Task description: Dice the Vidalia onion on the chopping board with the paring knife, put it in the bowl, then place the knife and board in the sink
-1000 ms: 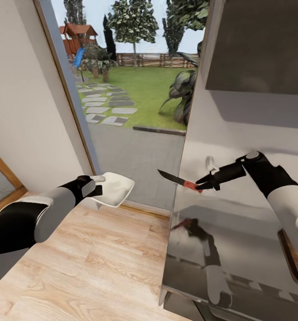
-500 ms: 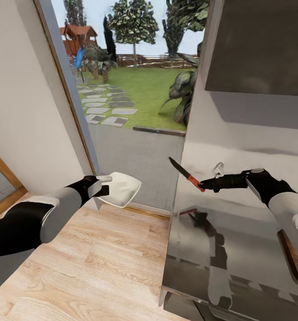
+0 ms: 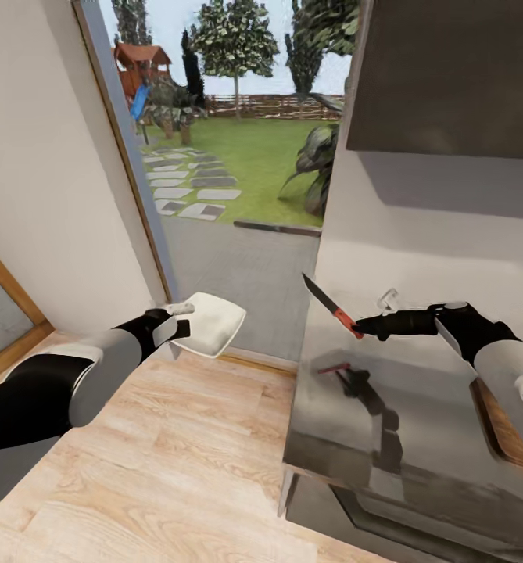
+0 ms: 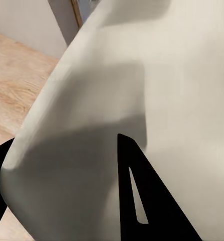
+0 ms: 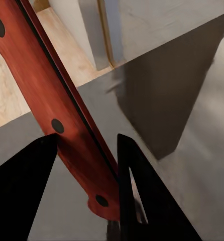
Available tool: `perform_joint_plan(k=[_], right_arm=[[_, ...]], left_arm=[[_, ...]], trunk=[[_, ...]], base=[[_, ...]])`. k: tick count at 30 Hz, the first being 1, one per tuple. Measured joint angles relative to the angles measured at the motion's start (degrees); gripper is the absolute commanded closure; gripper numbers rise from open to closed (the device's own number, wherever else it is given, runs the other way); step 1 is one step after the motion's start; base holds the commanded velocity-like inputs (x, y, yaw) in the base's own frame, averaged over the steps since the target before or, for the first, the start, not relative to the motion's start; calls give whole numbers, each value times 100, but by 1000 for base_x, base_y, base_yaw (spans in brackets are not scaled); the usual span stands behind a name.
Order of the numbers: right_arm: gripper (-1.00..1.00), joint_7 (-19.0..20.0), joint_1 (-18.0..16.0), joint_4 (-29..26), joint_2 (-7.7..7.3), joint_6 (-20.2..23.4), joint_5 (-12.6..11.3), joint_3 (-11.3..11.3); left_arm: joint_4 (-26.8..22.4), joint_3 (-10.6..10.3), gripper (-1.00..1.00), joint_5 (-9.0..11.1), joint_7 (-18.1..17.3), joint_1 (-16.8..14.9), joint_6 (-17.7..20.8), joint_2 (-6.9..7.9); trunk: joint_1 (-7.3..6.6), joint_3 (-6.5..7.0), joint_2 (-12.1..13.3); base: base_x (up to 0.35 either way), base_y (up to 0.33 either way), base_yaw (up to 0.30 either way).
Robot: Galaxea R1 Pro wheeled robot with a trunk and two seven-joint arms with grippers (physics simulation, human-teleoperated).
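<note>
1. Left claw (image 3: 179,320) grasps the bowl (image 3: 212,324) by its rim, tilted, over the wood floor (image 3: 159,461); inside not visible.
2. Right claw (image 3: 363,326) clenched on the paring knife (image 3: 331,306), blade angled up, above the worktop (image 3: 402,422).
3. Chopping board (image 3: 505,426) lies on the worktop's right edge.

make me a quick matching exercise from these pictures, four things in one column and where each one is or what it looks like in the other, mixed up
Things
1. bowl
2. knife
3. chopping board
4. countertop

Descriptions
a. lying flat at the counter's right edge
b. held in the right gripper, blade tilted upward
c. grey, reflective surface
d. held in the left gripper over the wooden floor

Pairs: 1-d, 2-b, 3-a, 4-c
</note>
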Motion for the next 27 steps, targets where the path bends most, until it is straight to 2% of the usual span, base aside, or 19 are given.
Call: perform_joint_plan(k=[14,17,20,21,27], right_arm=[[100,-65,3,20,-10,5,-2,-3],[100,-255,2,21,-16,7,-7,-3],[100,-715,-4,17,-10,7,-23,-4],[100,-1069,-1,8,-8,7,-129,-15],[100,-1337,2,4,-11,7,-317,-24]], left_arm=[[1,4,100,3,7,8,-79,46],[1,2,100,2,6,8,-81,44],[0,3,100,3,-3,9,-84,32],[-1,50,100,12,-115,6,-83,-25],[1,5,100,-1,-649,7,-78,-81]], trunk=[[0,0,1],[0,0,1],[-1,0,1],[-4,0,-2],[-3,0,0]], base=[[-324,-12,0],[-313,-141,0],[-211,-137,0],[-60,-39,0],[-21,-13,0]])
